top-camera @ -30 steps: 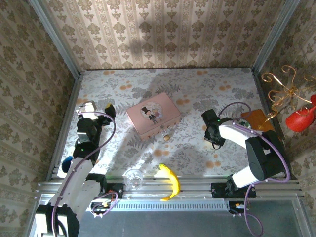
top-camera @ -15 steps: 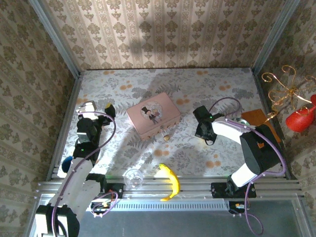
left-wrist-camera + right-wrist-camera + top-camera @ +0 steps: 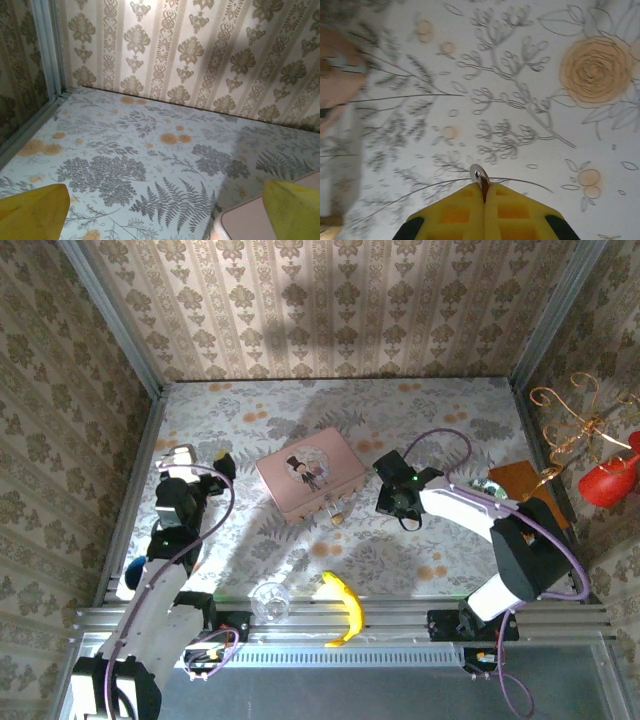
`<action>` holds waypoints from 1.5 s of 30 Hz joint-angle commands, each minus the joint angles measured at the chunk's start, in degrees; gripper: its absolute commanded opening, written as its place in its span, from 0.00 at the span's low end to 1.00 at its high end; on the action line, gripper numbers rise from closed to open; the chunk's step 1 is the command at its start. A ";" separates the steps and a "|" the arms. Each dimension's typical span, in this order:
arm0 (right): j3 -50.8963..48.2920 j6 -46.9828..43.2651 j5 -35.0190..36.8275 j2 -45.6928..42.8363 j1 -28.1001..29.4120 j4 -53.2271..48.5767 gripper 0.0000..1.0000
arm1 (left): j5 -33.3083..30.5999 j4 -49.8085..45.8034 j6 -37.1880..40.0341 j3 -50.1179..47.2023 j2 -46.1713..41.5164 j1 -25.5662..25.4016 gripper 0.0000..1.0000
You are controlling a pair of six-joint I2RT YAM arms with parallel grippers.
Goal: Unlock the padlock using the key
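Floral cloth [image 3: 450,415] covers the table, with damask wallpaper [image 3: 330,300] on the walls around it. At the far left the left gripper [image 3: 200,458] hovers above the cloth with its jaws spread as wide as they go and nothing between them. Its yellow fingertips [image 3: 30,210] show at the bottom corners of the wrist view, and its pose matches that of a second ago.

Right of it, the pink tin [image 3: 310,473] lies where it lay before. The padlock [image 3: 338,516] rests on the cloth just beside the tin's near right edge, unmoved and not held. Nearer the arm bases, the glass [image 3: 270,600] and the banana [image 3: 345,608] have not shifted either.

The one clear change is the right arm. Over the last second it has swung leftward across the cloth, so its wrist now hangs near the tin's right end and the padlock, though clear of both. The right gripper [image 3: 484,190] has its yellow fingers pressed together, pinching the key [image 3: 479,175]. The key's small rounded end pokes out past the tips, above the cloth.
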 commanded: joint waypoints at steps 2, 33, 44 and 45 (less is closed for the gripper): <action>-5.90 -3.24 -6.14 -7.12 0.30 12.46 0.00 | 6.25 -2.61 -5.18 5.00 1.99 -1.14 1.00; -14.29 -4.90 -26.31 -23.17 2.40 57.97 0.00 | 21.99 18.63 -6.25 12.47 23.13 -29.63 0.63; -16.19 1.26 -23.31 -23.18 2.50 63.44 0.00 | 35.02 22.37 -3.94 14.62 27.47 -30.47 0.52; -16.21 1.69 -23.26 -23.08 2.54 64.01 0.00 | 35.83 23.52 -4.24 14.77 28.15 -30.78 0.51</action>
